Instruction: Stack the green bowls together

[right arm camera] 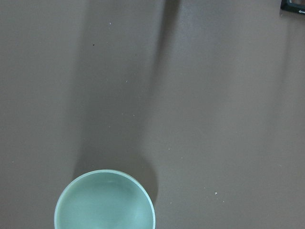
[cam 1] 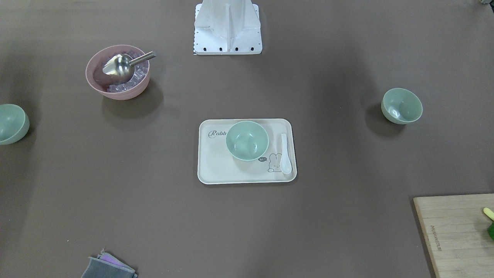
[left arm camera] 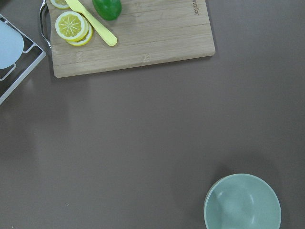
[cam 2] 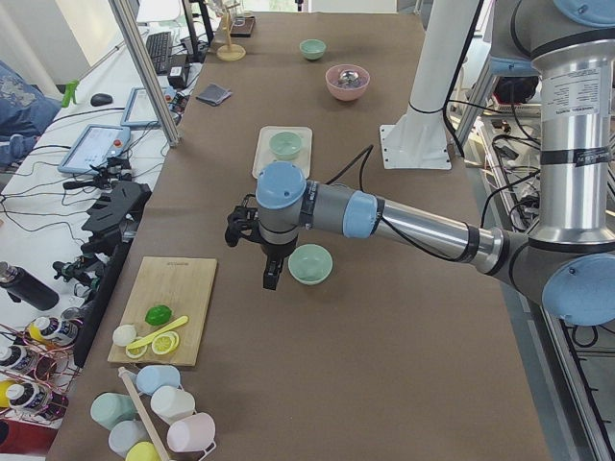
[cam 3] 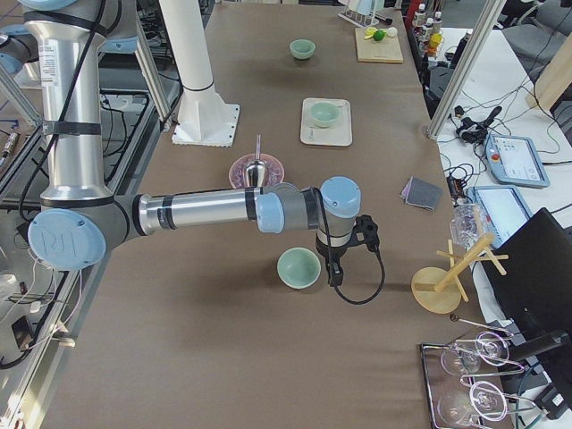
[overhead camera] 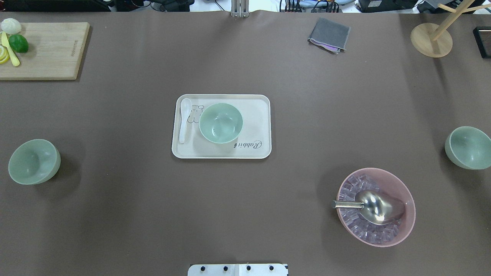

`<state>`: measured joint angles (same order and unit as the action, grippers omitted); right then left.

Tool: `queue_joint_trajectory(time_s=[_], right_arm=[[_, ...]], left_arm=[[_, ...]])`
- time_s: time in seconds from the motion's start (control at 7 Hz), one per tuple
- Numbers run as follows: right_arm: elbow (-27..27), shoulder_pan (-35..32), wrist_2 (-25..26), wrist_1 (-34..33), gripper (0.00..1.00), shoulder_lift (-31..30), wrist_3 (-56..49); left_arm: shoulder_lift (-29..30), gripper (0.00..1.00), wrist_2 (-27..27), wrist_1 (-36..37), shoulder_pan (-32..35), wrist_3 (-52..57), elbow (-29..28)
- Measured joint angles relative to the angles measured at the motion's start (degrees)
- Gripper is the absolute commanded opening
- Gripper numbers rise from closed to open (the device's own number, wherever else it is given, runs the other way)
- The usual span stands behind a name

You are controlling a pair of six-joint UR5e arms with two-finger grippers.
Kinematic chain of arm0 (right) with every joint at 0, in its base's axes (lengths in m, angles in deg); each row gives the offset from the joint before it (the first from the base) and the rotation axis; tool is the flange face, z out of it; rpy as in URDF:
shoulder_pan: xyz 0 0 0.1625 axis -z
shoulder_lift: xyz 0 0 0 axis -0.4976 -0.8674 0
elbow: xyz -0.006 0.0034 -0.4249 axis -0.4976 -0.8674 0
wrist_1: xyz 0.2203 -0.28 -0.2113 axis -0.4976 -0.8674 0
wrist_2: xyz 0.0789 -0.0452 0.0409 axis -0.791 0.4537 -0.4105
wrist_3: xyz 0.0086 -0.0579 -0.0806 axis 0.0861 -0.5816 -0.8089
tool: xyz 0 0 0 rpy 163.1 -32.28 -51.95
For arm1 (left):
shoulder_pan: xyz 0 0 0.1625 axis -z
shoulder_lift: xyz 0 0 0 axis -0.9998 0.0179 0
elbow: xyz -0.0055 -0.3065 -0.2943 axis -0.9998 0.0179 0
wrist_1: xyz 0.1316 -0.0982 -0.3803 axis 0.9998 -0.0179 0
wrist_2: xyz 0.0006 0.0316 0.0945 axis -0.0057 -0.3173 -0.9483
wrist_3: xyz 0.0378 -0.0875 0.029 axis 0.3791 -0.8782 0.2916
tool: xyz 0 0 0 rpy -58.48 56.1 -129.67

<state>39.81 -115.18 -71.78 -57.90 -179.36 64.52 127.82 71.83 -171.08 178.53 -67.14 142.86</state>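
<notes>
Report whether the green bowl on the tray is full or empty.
Empty: the green bowl on the tray shows only its bare inside.

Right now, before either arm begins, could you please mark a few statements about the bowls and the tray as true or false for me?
1. A pale mint-green round plastic bowl stands on the cream rectangular tray. True.
2. The three green bowls are already stacked. False: the left-side bowl and the right-side bowl stand far apart on the brown table.
3. The white spoon lies inside the bowl on the tray. False: it lies on the tray beside that bowl.
4. The metal scoop rests in the large pink bowl on the ice cubes. True.
</notes>
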Motion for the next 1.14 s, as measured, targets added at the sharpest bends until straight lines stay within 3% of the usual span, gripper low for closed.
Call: queue_joint_trajectory(time_s=[0.43, 0.71, 0.86, 1.14], right_arm=[[-0.8, 3.3, 0.2, -0.1, 0.97, 0.0, 0.2], [-2.1, 5.5, 0.2, 0.0, 0.88, 0.2, 0.7], [-3.4, 6.5, 0.2, 2.2, 0.86, 0.3, 2.8], [-10.8, 8.8, 0.2, 16.0, 0.86, 0.1, 10.9]], left_arm=[[0.2, 0.98, 0.0, -1.0, -1.6, -3.2, -0.3], [0.2, 0.97, 0.0, -4.7, -2.9, -7.0, -1.3], [0.2, 0.97, -0.1, -5.8, -3.1, -7.9, -1.7], [0.3, 0.98, -0.1, -6.3, -3.3, -8.3, -1.7]])
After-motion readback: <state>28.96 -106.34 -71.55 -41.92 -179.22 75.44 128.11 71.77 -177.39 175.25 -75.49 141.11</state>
